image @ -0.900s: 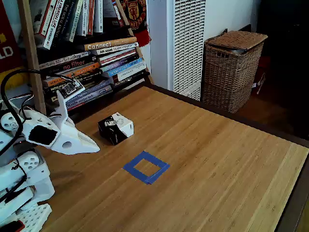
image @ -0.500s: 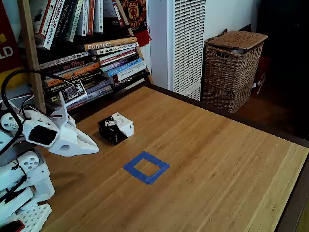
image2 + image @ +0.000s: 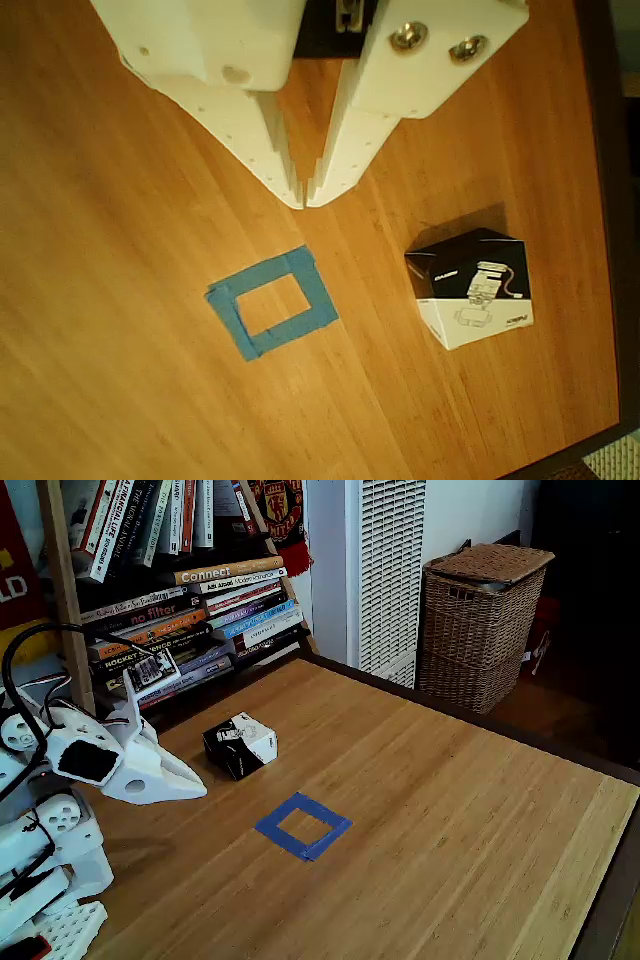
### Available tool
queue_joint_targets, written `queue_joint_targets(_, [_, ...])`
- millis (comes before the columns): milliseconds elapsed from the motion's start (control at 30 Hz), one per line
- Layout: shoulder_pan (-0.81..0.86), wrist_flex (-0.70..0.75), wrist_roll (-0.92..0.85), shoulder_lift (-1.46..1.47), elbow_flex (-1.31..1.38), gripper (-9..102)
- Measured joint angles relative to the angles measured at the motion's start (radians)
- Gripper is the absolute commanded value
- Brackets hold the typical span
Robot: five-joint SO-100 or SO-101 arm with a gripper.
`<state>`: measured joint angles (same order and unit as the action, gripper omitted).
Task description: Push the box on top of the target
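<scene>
Box (image 3: 240, 745) sits left of center in the fixed view, on the table (image 3: 450, 820), up and left of the target (image 3: 303, 826), not touching it. Gripper (image 3: 304, 200) comes in from the top of the other view, tips nearly together, holding nothing, box (image 3: 470, 285) lower right.

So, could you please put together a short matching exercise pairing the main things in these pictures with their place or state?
Things:
1. box
2. target
3. end effector
4. wicker basket

Descriptions:
A. on the floor beyond the table's far edge
B. shut, empty, above the wood
C. flat blue tape square with nothing on it
D. on the table, apart from the tape

Pairs: 1-D, 2-C, 3-B, 4-A
</scene>
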<state>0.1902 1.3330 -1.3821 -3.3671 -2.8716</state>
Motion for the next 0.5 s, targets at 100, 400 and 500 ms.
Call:
queue_joint_targets(100, [0.04,-0.015,-0.069,0.0,0.0,0])
queue_joint_targets(400, [0.058,-0.077,-0.268,-0.002,-0.008,0])
queue_joint_targets(500, [0.029,-0.103,-0.314,-0.002,-0.008,0])
